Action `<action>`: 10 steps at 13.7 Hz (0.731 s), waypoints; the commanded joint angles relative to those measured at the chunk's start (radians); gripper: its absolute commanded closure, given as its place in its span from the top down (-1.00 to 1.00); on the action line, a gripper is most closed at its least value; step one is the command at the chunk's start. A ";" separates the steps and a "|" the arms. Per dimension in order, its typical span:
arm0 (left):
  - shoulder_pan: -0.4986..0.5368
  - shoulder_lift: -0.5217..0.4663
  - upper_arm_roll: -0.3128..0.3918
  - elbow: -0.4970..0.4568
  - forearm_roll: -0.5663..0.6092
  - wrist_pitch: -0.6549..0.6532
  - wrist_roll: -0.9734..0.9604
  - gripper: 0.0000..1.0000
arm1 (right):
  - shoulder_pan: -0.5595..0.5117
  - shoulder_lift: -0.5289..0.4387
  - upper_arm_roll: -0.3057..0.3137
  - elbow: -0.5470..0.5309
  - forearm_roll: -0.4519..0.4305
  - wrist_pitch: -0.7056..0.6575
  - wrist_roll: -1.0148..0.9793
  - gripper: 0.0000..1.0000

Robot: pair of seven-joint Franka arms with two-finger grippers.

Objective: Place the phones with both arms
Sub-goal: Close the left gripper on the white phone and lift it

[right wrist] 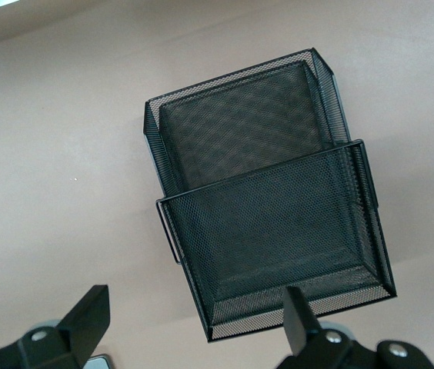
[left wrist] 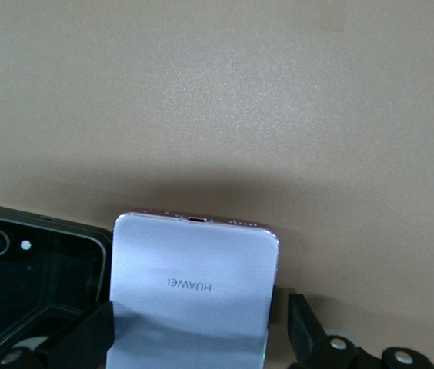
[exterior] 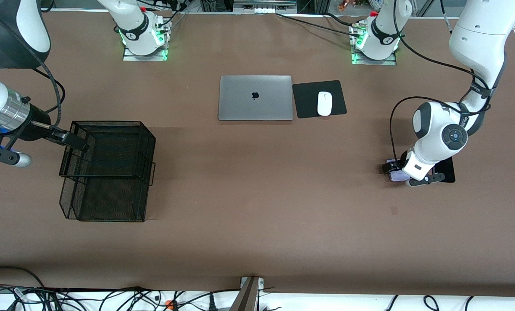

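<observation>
The pale lavender-white phone [left wrist: 194,284] lies flat on the table at the left arm's end, and part of it shows in the front view [exterior: 398,176]. My left gripper [left wrist: 198,327] is low over it and open, one finger on each side of it; it also shows in the front view [exterior: 394,168]. The small squarish black phone [left wrist: 32,284] lies right beside the lavender one [exterior: 446,169]. My right gripper [right wrist: 194,311] is open and empty over the black mesh basket [right wrist: 271,231], at its edge in the front view [exterior: 77,141]. The long slim black phone is out of view.
The two-tier mesh basket [exterior: 110,123] stands at the right arm's end. A closed silver laptop [exterior: 255,98], and a white mouse [exterior: 324,103] on a black pad [exterior: 309,98], lie near the robots' bases. A pale rounded corner [right wrist: 98,361] shows below the right gripper; I cannot tell what it is.
</observation>
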 commanded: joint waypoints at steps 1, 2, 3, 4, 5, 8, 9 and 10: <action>0.009 0.017 -0.001 -0.005 0.019 0.029 0.002 1.00 | -0.010 -0.003 0.010 -0.003 -0.004 -0.003 -0.010 1.00; 0.009 0.019 0.001 -0.005 0.019 0.029 0.001 1.00 | -0.010 -0.003 0.012 -0.003 -0.004 -0.004 -0.010 1.00; 0.009 0.017 0.001 -0.005 0.021 0.029 0.002 1.00 | -0.010 -0.003 0.010 -0.003 -0.004 -0.004 -0.010 1.00; 0.009 0.017 0.001 -0.005 0.019 0.029 0.002 1.00 | -0.010 -0.003 0.010 -0.003 -0.004 -0.003 -0.010 1.00; 0.009 0.017 0.002 -0.004 0.019 0.027 0.001 1.00 | -0.010 -0.003 0.010 -0.004 -0.004 -0.004 -0.010 1.00; 0.011 0.008 0.010 -0.004 0.021 0.018 0.025 1.00 | -0.010 -0.004 0.010 -0.014 -0.004 -0.003 -0.015 1.00; 0.015 0.006 0.013 -0.005 0.021 0.018 0.041 1.00 | -0.010 -0.006 0.012 -0.018 -0.004 -0.001 -0.022 1.00; 0.023 0.003 0.013 -0.005 0.021 0.017 0.044 1.00 | -0.012 -0.006 0.010 -0.018 -0.004 0.000 -0.024 1.00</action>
